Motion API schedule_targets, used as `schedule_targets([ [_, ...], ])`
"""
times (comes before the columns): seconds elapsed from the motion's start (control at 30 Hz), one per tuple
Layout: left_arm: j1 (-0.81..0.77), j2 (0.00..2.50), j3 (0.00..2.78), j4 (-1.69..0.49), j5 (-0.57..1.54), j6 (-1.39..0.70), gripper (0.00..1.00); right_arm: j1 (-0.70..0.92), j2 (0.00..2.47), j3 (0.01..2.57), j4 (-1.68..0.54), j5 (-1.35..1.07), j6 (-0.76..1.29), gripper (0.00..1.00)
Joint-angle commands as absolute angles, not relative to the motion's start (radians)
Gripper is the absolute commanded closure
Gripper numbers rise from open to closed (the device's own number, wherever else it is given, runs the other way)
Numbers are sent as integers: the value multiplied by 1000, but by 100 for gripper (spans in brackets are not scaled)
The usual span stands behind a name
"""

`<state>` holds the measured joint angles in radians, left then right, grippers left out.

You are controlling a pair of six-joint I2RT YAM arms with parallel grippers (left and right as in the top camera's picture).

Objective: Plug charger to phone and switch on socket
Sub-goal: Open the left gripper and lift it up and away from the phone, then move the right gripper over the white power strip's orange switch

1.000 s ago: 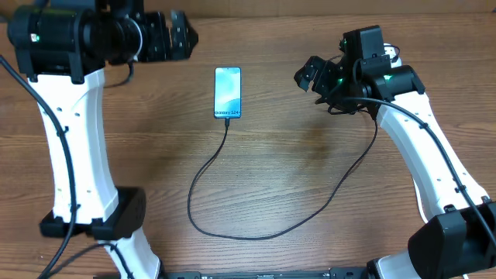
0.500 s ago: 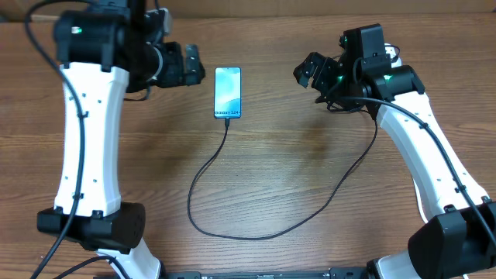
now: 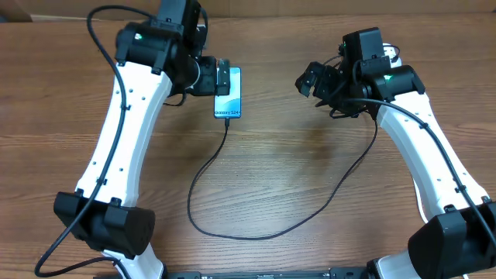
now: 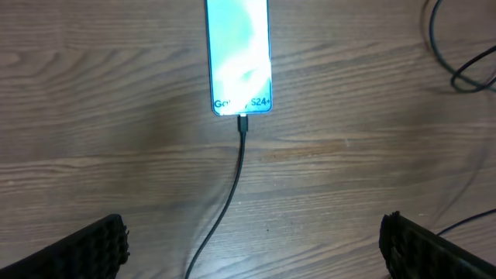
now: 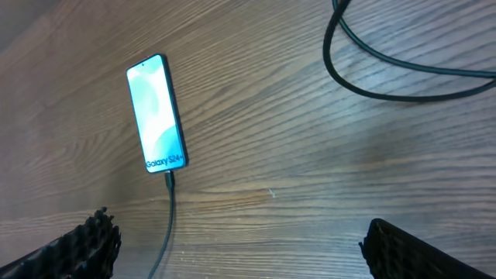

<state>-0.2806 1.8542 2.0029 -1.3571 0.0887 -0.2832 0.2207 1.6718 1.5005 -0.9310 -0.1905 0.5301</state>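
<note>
The phone (image 3: 229,97) lies flat at the table's back centre with its screen lit, and shows in the left wrist view (image 4: 239,54) and the right wrist view (image 5: 157,112). The charger's thin black cable (image 3: 226,130) sits with its tip in the phone's "Galaxy S24" end (image 4: 242,120), then loops forward and runs right towards the right arm. My left gripper (image 3: 222,77) hovers at the phone's upper left edge, open and empty, fingers wide apart (image 4: 252,256). My right gripper (image 3: 308,79) is open and empty (image 5: 248,248), to the right of the phone. The socket is partly hidden behind the right gripper.
The cable's big loop (image 3: 232,235) lies across the middle of the wooden table. Black cable bends show at the upper right of the left wrist view (image 4: 457,66) and the right wrist view (image 5: 372,85). The arm bases stand at the front left and front right.
My left arm has swung right from the far left corner, bringing its gripper over the phone's upper left edge. The right arm, phone and cable have barely moved.
</note>
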Motion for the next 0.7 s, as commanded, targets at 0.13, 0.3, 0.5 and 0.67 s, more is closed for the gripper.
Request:
schedule_targets([
  [0.13,-287,1634,1790,-1234,69,-295,1,180,1678,1523,-930,-169,516,0],
  [0.3,-287,1468,1607,-1095,15,-296,0,139,1678,1523,-932,-169,516,0],
  [0.5,-287,1384,1520,-1038,-38,-304,0,56,1678,1523,-954,-169,516,0],
  [0.67,-287,1386,1520,-1036,-53,-304,0,-46,1678,1538,-965,-169,515,0],
])
